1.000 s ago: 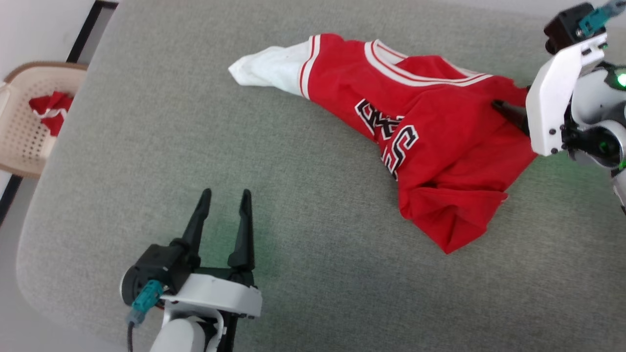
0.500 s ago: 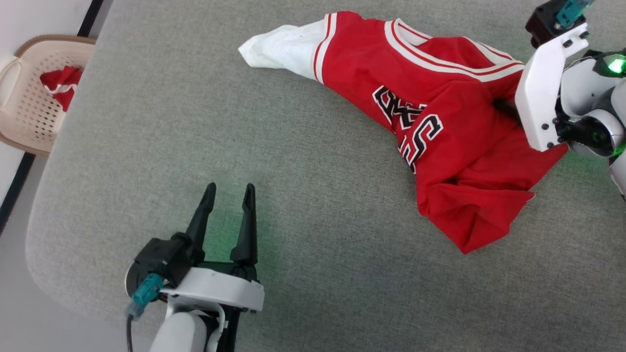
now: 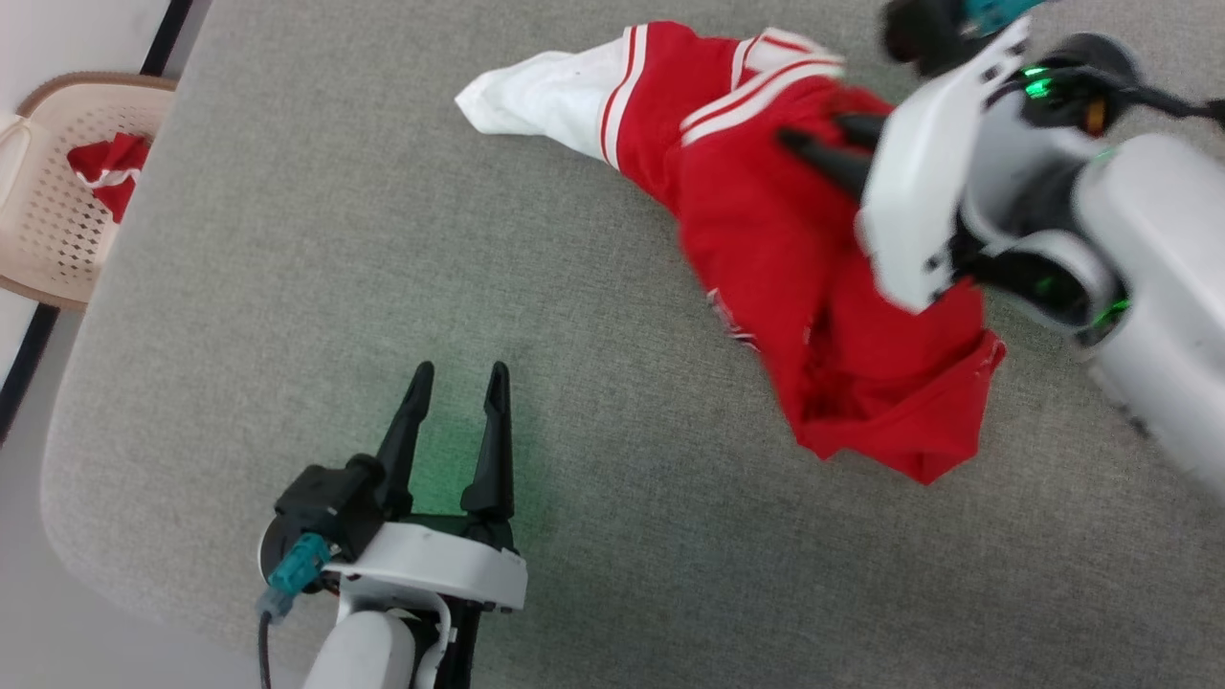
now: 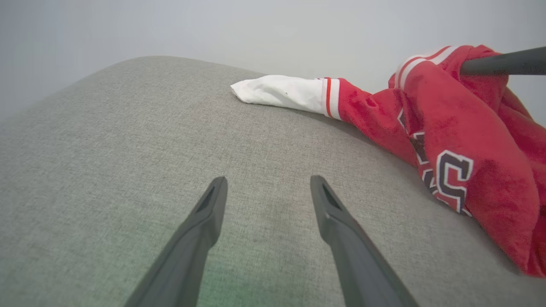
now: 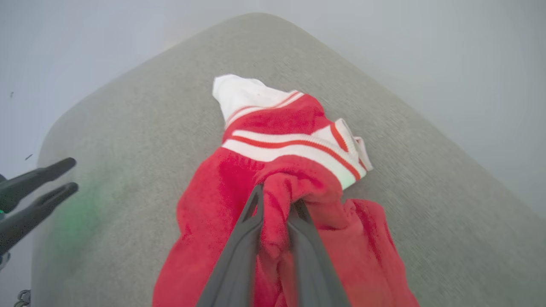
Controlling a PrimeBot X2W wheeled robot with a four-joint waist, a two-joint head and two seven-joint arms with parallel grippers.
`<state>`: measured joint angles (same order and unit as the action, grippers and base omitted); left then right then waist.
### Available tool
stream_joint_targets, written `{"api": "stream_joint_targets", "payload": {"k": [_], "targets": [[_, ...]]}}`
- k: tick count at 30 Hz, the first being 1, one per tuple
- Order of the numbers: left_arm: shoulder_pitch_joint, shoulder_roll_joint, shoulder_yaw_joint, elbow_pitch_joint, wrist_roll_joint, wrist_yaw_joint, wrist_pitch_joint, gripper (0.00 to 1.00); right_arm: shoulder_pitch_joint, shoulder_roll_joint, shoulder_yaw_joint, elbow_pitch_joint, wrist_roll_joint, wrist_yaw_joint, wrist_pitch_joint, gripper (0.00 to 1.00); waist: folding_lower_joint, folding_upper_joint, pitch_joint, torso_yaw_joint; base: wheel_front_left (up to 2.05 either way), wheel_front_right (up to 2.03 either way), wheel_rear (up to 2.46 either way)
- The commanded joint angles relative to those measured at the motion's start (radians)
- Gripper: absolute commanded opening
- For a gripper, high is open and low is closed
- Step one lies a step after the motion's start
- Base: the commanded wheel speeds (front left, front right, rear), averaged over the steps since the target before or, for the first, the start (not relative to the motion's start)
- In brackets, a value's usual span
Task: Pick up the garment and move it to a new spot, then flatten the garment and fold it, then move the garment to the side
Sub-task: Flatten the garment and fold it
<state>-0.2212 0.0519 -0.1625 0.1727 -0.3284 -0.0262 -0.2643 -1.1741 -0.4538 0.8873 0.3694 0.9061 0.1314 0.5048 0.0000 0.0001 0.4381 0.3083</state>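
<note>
Grey-green woven fabric covers the tabletop [image 3: 287, 287], which has rounded corners and stands before a plain pale wall. On the far right part of the tabletop lies the garment [image 3: 756, 239], a red jersey shirt, crumpled and stretched in a slant. Its white sleeve [image 3: 536, 96] rests flat on the tabletop toward the far middle, and its red hem is bunched nearer the tabletop's right side.

The right claw [image 3: 809, 128] comes in from the tabletop's far right, its arm blurred in the head view. Its jaws are clamped on a bunched fold of red cloth just below the white-striped collar trim [image 5: 290, 147]. In the right wrist view the cloth bulges up between the two dark fingers [image 5: 239, 238] and drapes down on both sides of them. The left wrist view shows one of those fingers [image 4: 503, 64] holding that part of the garment raised above the tabletop. Black, white-outlined lettering [image 4: 452, 175] hangs on the slope of cloth below it.

The left claw [image 3: 461, 368] hovers over the near left part of the tabletop, well apart from the garment. Its jaws stand wide apart and hold nothing, and a faint green glow [image 3: 450, 469] lies on the fabric beneath it.

Off the tabletop's left edge stands a beige perforated basket [image 3: 38, 239] with a piece of red cloth [image 3: 105, 172] inside.
</note>
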Motion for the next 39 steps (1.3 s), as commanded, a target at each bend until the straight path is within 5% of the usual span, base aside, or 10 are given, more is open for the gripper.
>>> {"api": "stream_joint_targets", "payload": {"k": [1, 13, 14, 15, 16, 17, 33, 39], "targets": [[-0.007, -0.001, -0.002, 0.004, -0.009, 0.006, 0.000, 1.00, 0.020, 0.020, 0.034, -0.057, 0.007, -0.001, -0.012, 0.00, 0.0000, -0.0001, 0.003, -0.001, 0.00, 0.00, 0.00], [-0.019, -0.001, -0.019, 0.030, -0.035, 0.014, 0.000, 1.00, 0.123, 0.075, 0.224, -0.200, 0.043, -0.001, -0.020, 0.00, 0.0000, -0.0001, 0.005, 0.010, 0.00, 0.00, 0.00], [-0.021, -0.001, -0.021, 0.032, -0.037, 0.014, 0.000, 1.00, 0.120, 0.078, 0.229, -0.192, 0.030, -0.001, -0.038, 0.09, 0.0000, -0.0001, 0.004, 0.011, 0.00, 0.00, 0.00], [-0.022, -0.001, -0.023, 0.033, -0.039, 0.015, 0.000, 1.00, 0.117, 0.082, 0.228, -0.181, 0.026, -0.001, -0.057, 0.35, 0.0000, -0.0001, 0.003, 0.011, 0.00, 0.00, 0.00], [-0.021, -0.001, -0.024, 0.035, -0.041, 0.015, 0.000, 1.00, 0.115, 0.087, 0.222, -0.171, 0.025, -0.001, -0.076, 0.90, 0.0000, -0.0001, 0.001, 0.011, 0.00, 0.00, 0.00], [-0.020, -0.001, -0.024, 0.035, -0.041, 0.015, 0.000, 1.00, 0.111, 0.089, 0.217, -0.162, 0.025, -0.001, -0.089, 1.00, 0.0000, -0.0001, -0.002, 0.011, 0.00, 0.00, 0.00], [0.016, -0.001, -0.019, 0.046, -0.032, 0.010, 0.000, 1.00, 0.040, -0.098, 0.219, -0.206, 0.056, -0.001, -0.072, 1.00, 0.0000, -0.0001, -0.061, -0.018, 0.00, 0.00, 0.00], [0.023, -0.001, -0.039, 0.049, -0.055, 0.019, 0.000, 1.00, -0.025, -0.163, 0.137, -0.220, 0.112, -0.001, -0.059, 1.00, 0.0000, -0.0001, -0.072, 0.008, 0.00, 0.00, 0.00]]}}
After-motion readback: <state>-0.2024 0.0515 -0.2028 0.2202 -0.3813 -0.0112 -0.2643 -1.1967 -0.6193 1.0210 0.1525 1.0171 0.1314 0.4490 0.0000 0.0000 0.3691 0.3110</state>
